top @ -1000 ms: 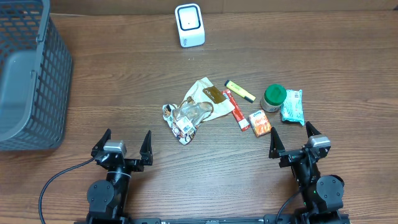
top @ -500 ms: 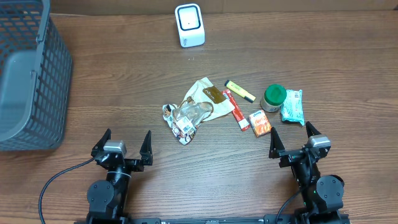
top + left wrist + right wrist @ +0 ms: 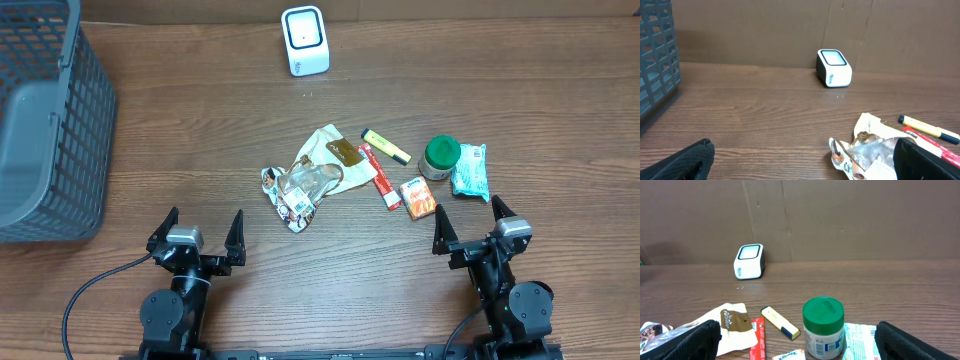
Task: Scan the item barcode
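The left end effector [image 3: 201,221] hovers well above the near edge of the worktop [image 3: 200,120] with its fingers spread wide, released and grasping nothing. The right end effector [image 3: 468,214] mirrors it on the other side, likewise released, its fingers just short of the nearest goods.

The items to scan lie in a loose cluster at mid-worktop, none of them lifted:
- a crumpled silver wrapper [image 3: 298,188] touching a tan packet [image 3: 330,155]
- a red stick pack [image 3: 379,177] and a yellow marker [image 3: 386,146] just beside it
- a small orange box [image 3: 418,197]
- an upright jar with a green lid [image 3: 441,157], with a teal tissue pack [image 3: 470,170] against its right side

The white barcode scanner [image 3: 305,40] stands at the far edge, well apart from the cluster. A grey mesh basket [image 3: 60,120] occupies the far left corner.
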Robot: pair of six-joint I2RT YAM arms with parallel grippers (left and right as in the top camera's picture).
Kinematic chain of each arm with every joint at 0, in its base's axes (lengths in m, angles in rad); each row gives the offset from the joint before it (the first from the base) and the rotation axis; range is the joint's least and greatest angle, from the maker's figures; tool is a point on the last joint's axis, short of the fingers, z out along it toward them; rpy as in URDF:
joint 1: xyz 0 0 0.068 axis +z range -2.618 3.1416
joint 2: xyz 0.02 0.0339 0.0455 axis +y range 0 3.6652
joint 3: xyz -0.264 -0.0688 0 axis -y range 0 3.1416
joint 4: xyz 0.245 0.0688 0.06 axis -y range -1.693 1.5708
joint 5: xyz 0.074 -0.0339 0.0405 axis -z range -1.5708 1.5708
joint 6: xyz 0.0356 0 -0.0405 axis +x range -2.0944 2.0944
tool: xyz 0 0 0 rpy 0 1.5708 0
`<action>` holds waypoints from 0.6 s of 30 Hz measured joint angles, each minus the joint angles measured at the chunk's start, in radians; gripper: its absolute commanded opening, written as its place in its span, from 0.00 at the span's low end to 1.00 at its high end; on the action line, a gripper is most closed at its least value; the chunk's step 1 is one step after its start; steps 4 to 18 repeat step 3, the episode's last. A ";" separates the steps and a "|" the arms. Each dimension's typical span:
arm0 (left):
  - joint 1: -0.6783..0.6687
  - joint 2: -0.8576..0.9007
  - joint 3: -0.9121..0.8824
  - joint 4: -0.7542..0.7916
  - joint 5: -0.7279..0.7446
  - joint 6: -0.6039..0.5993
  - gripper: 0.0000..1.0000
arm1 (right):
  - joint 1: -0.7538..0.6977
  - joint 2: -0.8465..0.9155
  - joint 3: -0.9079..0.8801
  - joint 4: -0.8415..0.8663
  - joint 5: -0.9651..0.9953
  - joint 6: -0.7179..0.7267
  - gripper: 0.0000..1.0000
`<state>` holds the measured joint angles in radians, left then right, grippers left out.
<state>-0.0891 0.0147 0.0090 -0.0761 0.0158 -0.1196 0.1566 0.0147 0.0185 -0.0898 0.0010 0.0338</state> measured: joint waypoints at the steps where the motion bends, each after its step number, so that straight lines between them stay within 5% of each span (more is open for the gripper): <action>1: 0.000 0.000 0.000 0.000 0.000 0.000 1.00 | 0.000 0.000 0.000 0.000 0.000 0.000 1.00; 18: 0.000 0.000 0.000 0.000 0.000 0.000 1.00 | 0.000 0.000 0.000 0.000 0.000 0.000 1.00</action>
